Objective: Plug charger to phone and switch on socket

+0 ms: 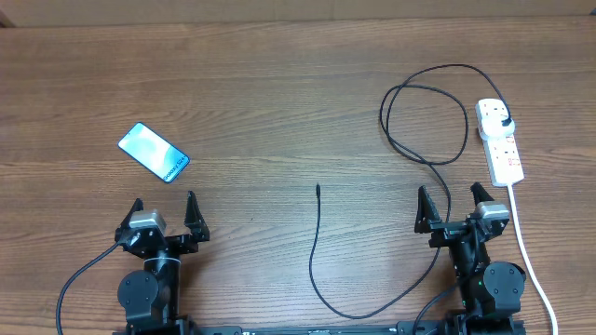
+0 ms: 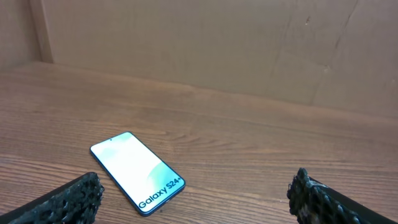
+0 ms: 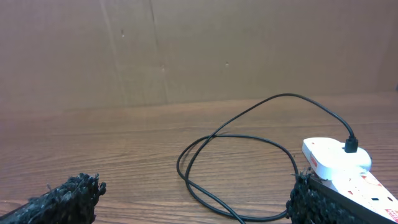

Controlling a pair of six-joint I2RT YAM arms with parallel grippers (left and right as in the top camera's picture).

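Both pincers stand wide open and hold nothing: the right pincer [image 1: 449, 191] is just beside the near end of the socket [image 1: 500, 140], the left pincer [image 1: 165, 201] well apart from it. The charger [image 1: 318, 223] is plugged into the socket's far end and loops away leftward, its free tip bare on the tabletop [image 1: 279, 93]. The phone [image 1: 154, 153] lies screen-up farther left of the socket.

Overhead looks straight down; low wrist views face forward across the table [image 2: 249, 137], sharing phone [image 2: 138, 171] and socket [image 3: 326, 160] with it.
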